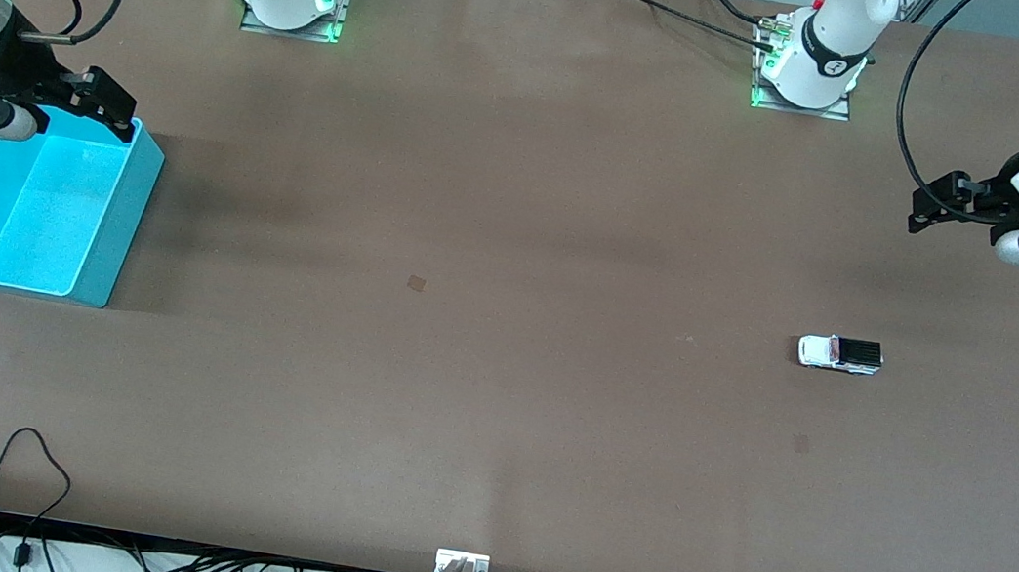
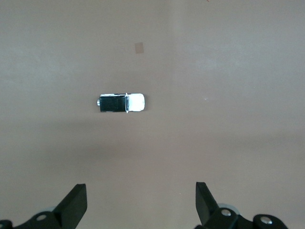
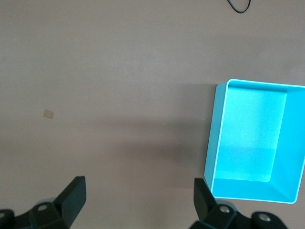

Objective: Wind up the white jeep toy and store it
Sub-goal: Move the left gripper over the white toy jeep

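Watching from my desk, I see the white jeep toy (image 1: pixel 840 353) standing on its wheels on the bare table (image 1: pixel 475 400), toward the left arm's end and well apart from the turquoise bin (image 1: pixel 110 214), which sits at the right arm's end and looks empty. The left gripper (image 1: pixel 959 202) hangs in the air with its fingers (image 2: pixel 74 205) spread wide and holding nothing, over the table at its own end, away from the bin. The right gripper (image 1: pixel 91 98) is likewise spread and empty, over the bin's rim. My worry is the pick: the jeep is tiny and rolls freely, so if I bring the fingers down across its length instead of its flanks, I expect one pad to touch first and shove it away. Winding it means dragging it backward under pressure; too light and the wheels skid, too hard and it may tip. Once wound, a loose grip could let it shoot off toward the table edge before it reaches the bin.
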You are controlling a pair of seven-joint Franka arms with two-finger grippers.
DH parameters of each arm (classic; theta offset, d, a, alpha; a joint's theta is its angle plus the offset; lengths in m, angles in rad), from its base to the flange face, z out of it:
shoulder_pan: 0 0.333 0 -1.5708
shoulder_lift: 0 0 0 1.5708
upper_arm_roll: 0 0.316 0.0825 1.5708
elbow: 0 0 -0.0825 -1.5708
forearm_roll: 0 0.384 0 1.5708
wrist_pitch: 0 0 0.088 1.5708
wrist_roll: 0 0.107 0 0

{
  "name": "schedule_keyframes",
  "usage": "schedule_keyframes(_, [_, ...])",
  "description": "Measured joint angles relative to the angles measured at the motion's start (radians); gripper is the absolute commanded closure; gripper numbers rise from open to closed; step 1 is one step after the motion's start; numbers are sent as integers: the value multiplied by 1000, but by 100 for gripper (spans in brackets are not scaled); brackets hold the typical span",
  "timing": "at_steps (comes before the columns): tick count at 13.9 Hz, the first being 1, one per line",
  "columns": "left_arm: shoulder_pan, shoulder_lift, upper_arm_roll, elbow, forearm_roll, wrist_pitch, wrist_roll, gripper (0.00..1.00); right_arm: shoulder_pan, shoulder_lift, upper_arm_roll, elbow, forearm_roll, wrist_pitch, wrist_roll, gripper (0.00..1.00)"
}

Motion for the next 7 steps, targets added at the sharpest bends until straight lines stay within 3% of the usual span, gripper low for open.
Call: schedule_keyframes(7, [0, 4, 10, 1, 3, -28, 3, 0, 4, 0, 10, 0, 0, -4, 0, 0])
